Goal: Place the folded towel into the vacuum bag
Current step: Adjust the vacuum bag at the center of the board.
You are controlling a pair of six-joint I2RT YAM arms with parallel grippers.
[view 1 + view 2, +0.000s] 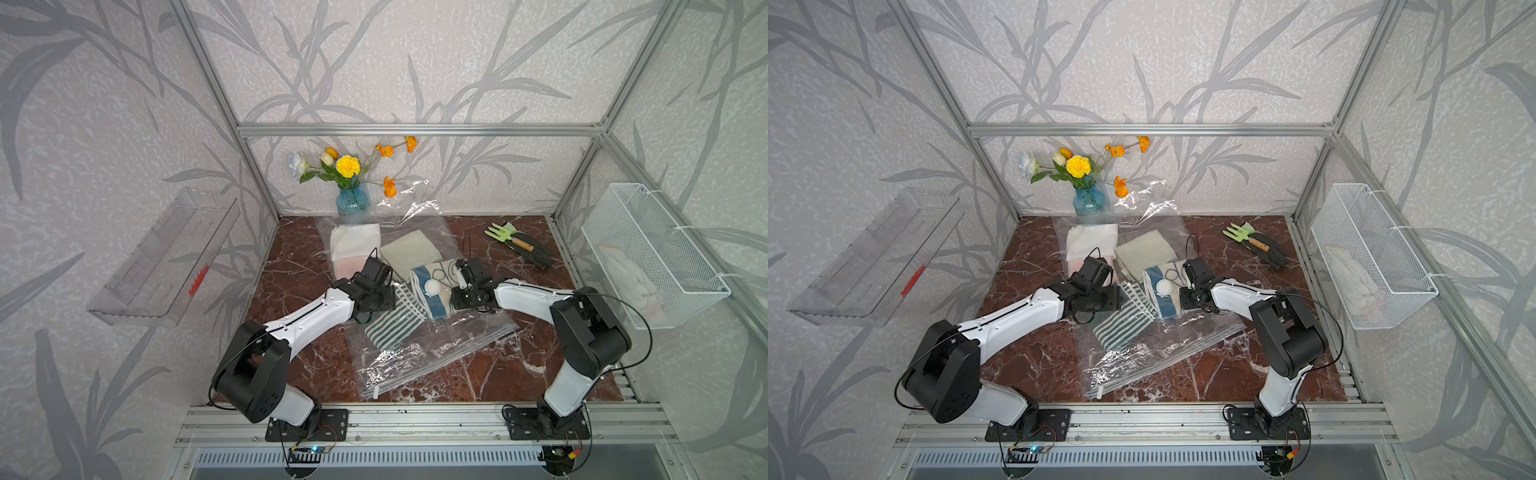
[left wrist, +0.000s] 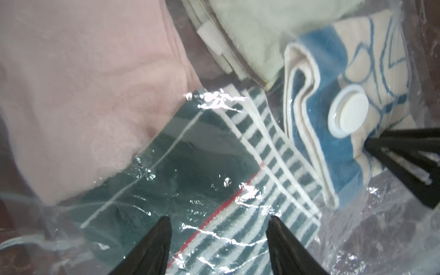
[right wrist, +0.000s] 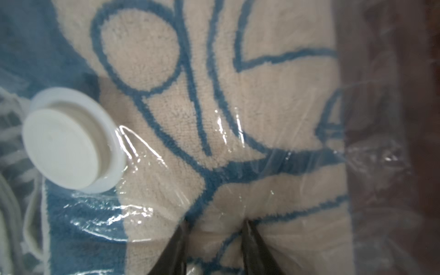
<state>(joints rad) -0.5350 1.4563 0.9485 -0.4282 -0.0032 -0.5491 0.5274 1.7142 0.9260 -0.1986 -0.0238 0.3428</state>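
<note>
The vacuum bag [image 1: 415, 357] lies crinkled down the middle of the table, its white valve cap [image 1: 432, 286] [image 3: 64, 147] on top and its zip edge with the slider clip [image 1: 376, 392] toward the front. Under its film lie a green striped towel [image 1: 395, 320] [image 2: 273, 152] and a blue-and-cream folded towel [image 1: 436, 303] [image 3: 262, 95]. My left gripper [image 2: 220, 219] is open over the striped towel, with nothing between its fingers. My right gripper [image 3: 216, 222] pinches a fold of the blue-and-cream towel beside the valve cap.
A pink-white towel [image 1: 355, 245] and a pale green towel [image 1: 409, 249] lie deeper in the bag. A blue vase of flowers [image 1: 352, 199] stands at the back. A garden fork on dark gloves [image 1: 519, 245] lies back right. A wire basket [image 1: 652, 253] hangs on the right wall, a clear shelf [image 1: 166, 257] on the left.
</note>
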